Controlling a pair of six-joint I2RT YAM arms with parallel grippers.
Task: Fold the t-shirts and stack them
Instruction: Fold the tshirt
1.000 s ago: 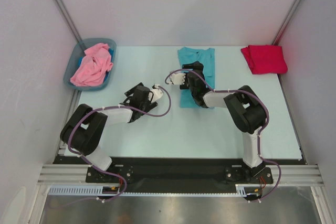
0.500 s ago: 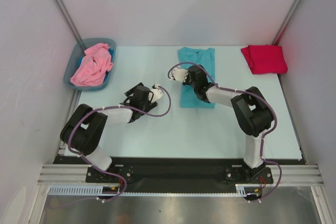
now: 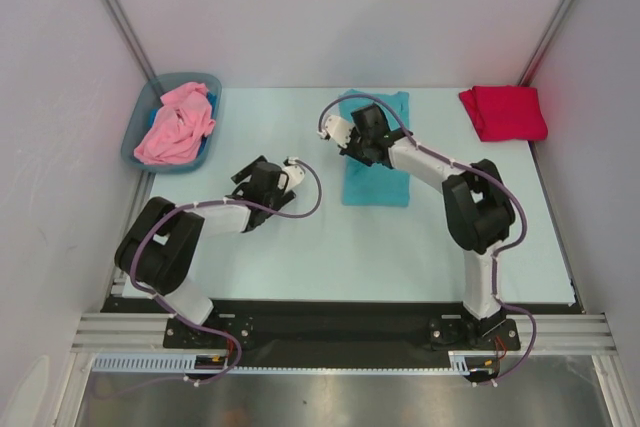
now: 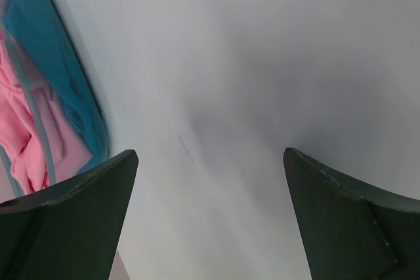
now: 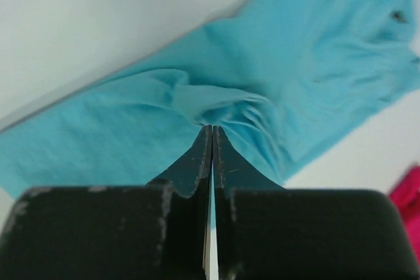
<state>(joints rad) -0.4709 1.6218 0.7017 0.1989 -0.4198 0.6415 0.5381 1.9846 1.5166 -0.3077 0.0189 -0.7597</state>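
Right fingers (image 5: 190, 168) pinched shut on raised pleat of teal t-shirt (image 5: 315, 50), which is laid at middle of bench (image 3: 300, 247), towards back. Left fingers (image 4: 72, 221) held wide apart, empty. Cloth judged light, limp, easily bunched; edge is best gripped, both layers together.

The work surface was a pale mint-green table (image 3: 300, 267), rectangular and matt. It was enclosed on three sides by plain white panels: a back wall (image 3: 340, 7) at the far side, a left wall (image 3: 50, 147) and a right wall (image 3: 610, 167). A left post (image 3: 118, 15) and a right post (image 3: 560, 15), both aluminium, rose from the far corners. A black strip (image 3: 330, 309) ran along the near edge, an aluminium rail (image 3: 340, 330) just nearer. Nearest lay a brushed steel surface (image 3: 340, 402). A grey-blue bin (image 3: 131, 137) sat at the far left corner. Lighting was even and diffuse; shadows were soft.
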